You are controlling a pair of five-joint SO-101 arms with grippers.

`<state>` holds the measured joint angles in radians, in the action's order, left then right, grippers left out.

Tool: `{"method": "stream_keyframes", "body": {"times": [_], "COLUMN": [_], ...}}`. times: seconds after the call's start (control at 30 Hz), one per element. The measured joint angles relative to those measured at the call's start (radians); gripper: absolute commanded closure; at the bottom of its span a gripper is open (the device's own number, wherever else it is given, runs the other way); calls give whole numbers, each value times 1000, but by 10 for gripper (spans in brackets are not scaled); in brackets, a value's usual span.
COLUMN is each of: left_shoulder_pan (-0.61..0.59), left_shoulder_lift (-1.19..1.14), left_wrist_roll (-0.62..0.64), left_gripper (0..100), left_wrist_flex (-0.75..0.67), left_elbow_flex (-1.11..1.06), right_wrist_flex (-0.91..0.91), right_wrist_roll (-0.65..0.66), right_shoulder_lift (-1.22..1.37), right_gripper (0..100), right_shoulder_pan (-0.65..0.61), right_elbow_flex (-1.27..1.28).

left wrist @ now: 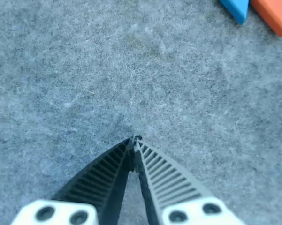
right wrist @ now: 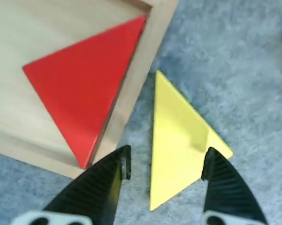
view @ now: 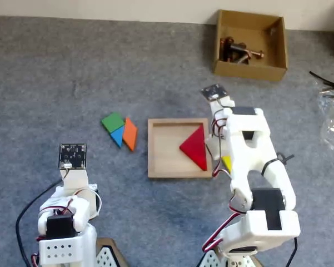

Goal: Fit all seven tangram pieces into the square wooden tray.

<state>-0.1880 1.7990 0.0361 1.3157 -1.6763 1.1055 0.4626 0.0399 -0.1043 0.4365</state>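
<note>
Right now we see the square wooden tray (view: pixel 153 149) at the centre of the high view, on the grey felt table (view: pixel 55 72). One piece lies inside it: the red triangle (view: pixel 195 146), flat on the tray floor with its long edge along the tray's right-hand wall. Three more pieces sit in a tight cluster just left of the tray, apart from it: the green piece (view: pixel 113 121) uppermost, the blue piece (view: pixel 118 135) below it and the orange piece (view: pixel 130 133) to their right, nearest the tray. The yellow triangle (view: pixel 227 163) lies on the felt just outside the tray's right wall, mostly covered by the right arm (view: pixel 247 144), which extends up from the lower right of the frame. In the right wrist view we find the right gripper (right wrist: pixel 166 161) low over that yellow triangle, its jaws spread wide with the piece between them; we cannot tell whether either finger touches it. The left arm (view: pixel 66 211) stands in the lower left of the high view, well apart from the tray. The left gripper (left wrist: pixel 133 140) has its jaws pressed together tip to tip, holding nothing, over bare felt, with the blue and orange pieces farther off. A cardboard box (view: pixel 247 69) with metal parts (view: pixel 239 51) sits in the upper right.
</note>
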Motion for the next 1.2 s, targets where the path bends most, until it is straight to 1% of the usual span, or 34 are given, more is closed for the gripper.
{"method": "stream_keyframes", "body": {"times": [0.13, 0.2, 0.3, 0.47, 0.57, 0.87, 1.1, 1.2], "left_shoulder_pan": [0, 0, 0, 0, 0, 0, 0, 0], "left_shoulder_lift": [0, 0, 0, 0, 0, 0, 0, 0], "left_wrist_roll": [0, 0, 0, 0, 0, 0, 0, 0], "left_gripper": [995, 995, 995, 995, 995, 995, 995, 995], "left_wrist_flex": [0, 0, 0, 0, 0, 0, 0, 0], "left_elbow_flex": [0, 0, 0, 0, 0, 0, 0, 0], "right_wrist_flex": [0, 0, 0, 0, 0, 0, -18, -20], "right_wrist_roll": [0, 5, 46, 69, 109, 195, 203, 203], "right_shoulder_lift": [0, 0, 0, 0, 0, 0, 0, 0], "right_gripper": [758, 728, 694, 694, 693, 691, 687, 646], "right_shoulder_pan": [5, 3, 3, 3, 6, 92, 97, 97], "right_elbow_flex": [0, 0, 0, 0, 0, 2, 20, 21]}}
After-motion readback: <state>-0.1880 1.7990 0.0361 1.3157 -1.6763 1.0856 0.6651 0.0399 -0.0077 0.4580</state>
